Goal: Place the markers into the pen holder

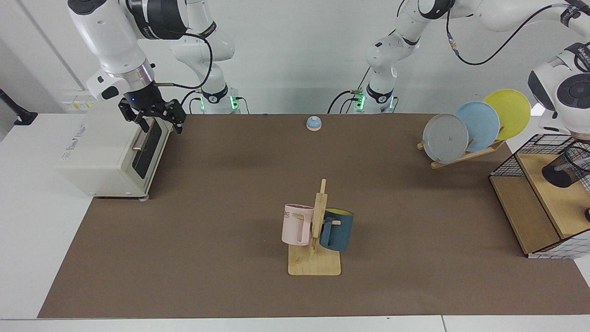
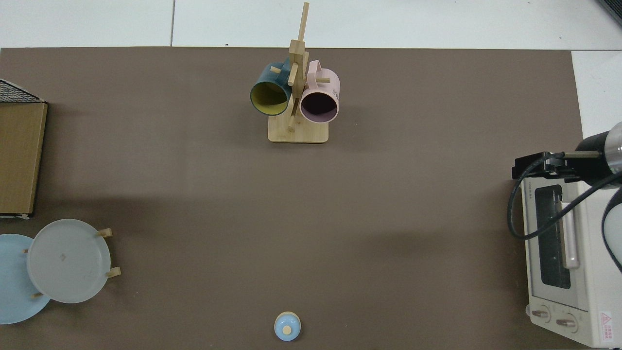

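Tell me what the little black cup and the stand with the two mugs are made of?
The pen holder looks like black wire mesh, probably metal: you can see through its fine grid. The mug stand looks like pale, unpainted wood, with a light tan matte surface and peg-like arms.

The right claw (image 1: 159, 121) hangs over the front top edge of the toaster oven (image 1: 110, 154), at the far end of the mat (image 1: 221, 193) from the basket (image 1: 537, 193). Across the mat from that claw, the pen holder (image 1: 564, 169) lies tilted on the shelf inside the basket. The plate rack (image 1: 465, 154) stands just beside the basket, on the side nearer the claw. The mug stand (image 1: 315, 240) sits between the claw and the basket, towards the mat's front edge, a mug hung on either side. The bell (image 1: 314, 123) sits at the back edge, farther back than the claw.
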You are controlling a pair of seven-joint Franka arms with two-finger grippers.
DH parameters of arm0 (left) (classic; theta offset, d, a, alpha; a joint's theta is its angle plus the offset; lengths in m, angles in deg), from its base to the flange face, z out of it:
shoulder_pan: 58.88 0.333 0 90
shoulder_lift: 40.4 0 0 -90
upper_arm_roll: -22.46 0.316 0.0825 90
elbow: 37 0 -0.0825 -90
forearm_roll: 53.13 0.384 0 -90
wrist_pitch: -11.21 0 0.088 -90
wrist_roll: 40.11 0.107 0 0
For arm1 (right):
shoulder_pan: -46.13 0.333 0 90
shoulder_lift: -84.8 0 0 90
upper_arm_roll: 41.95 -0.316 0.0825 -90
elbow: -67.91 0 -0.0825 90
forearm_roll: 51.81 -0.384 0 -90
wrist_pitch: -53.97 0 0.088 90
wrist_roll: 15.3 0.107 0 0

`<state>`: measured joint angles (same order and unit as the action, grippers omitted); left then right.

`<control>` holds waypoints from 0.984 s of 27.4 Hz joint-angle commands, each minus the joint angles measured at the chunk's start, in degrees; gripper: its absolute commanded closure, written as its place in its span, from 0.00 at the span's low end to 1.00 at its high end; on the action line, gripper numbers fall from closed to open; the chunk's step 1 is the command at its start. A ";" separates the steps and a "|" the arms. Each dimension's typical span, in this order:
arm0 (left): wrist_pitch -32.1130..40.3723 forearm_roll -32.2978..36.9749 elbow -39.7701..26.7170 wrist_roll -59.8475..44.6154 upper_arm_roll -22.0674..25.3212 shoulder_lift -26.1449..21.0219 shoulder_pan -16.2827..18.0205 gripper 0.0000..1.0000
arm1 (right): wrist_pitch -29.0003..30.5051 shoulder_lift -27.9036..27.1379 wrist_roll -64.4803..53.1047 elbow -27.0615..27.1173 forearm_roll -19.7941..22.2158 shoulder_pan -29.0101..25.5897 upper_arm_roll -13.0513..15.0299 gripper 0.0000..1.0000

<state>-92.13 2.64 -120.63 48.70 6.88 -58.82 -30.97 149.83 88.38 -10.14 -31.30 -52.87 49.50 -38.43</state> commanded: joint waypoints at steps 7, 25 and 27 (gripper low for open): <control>3.32 -2.14 2.77 -0.74 -3.49 0.75 -5.94 0.00 | 1.09 1.26 -0.59 -1.51 -0.70 -0.30 -0.18 0.00; 3.23 -36.17 -11.11 -35.53 -6.40 8.48 -6.99 0.00 | 1.09 1.17 -0.59 -1.51 -0.70 -0.30 -0.18 0.00; 2.62 -36.70 -11.38 -40.36 -7.27 8.66 -8.30 0.00 | 1.09 1.17 -0.59 -1.51 -0.70 -0.30 -0.18 0.00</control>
<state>-87.83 -31.41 -126.23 18.55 0.33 -54.59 -37.22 149.83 88.38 -10.14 -31.30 -52.87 49.50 -38.45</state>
